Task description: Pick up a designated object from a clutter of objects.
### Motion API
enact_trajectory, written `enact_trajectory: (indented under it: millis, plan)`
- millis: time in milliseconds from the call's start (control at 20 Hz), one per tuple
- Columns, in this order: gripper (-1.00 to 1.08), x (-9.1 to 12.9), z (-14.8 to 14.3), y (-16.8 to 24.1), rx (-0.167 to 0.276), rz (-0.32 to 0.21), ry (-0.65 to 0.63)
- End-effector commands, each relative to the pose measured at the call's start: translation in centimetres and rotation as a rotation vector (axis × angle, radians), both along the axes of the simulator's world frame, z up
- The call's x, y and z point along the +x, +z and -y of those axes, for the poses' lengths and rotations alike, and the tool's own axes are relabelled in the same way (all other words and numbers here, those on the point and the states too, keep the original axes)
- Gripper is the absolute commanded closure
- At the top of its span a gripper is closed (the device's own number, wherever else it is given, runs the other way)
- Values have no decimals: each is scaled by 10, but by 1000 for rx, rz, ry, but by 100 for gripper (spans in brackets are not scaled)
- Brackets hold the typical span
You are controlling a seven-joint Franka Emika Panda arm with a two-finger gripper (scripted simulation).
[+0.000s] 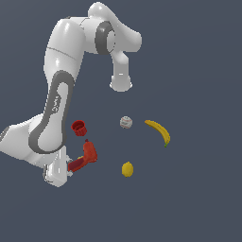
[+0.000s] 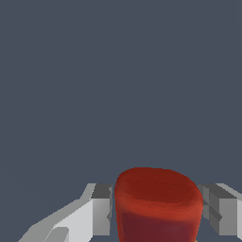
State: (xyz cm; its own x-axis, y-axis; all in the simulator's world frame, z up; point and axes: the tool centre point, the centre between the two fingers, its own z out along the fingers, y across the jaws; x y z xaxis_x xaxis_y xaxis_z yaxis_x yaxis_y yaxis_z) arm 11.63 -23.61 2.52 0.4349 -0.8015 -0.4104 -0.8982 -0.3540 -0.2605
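Low at about 8 o'clock in the exterior view, the gripper (image 1: 71, 171) sits at the handle end of the red drill (image 1: 85, 158). From the wrist, its fingers (image 2: 103, 208) flank the drill (image 2: 157, 208) closely, seemingly closed on it, though contact is unclear. Being held near one end, it could pivot or slip on lifting. The cup (image 1: 79, 126) at 9 o'clock risks a knock; ball (image 1: 125, 122), lemon (image 1: 127, 169) and banana (image 1: 159, 132) lie well apart.

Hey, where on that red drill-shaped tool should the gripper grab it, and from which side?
Probably the darker handle of the red drill, from above. It lies flat, and the handle looks narrower than the bulbous body. The gripper already straddles a red part.
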Motion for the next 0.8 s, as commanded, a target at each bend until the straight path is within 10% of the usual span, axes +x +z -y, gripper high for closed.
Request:
enact_trajectory:
  millis: [0, 750]
  plan:
    - [108, 0, -1, 1, 0, 1, 0]
    - [108, -15, -39, 37, 0, 0, 1]
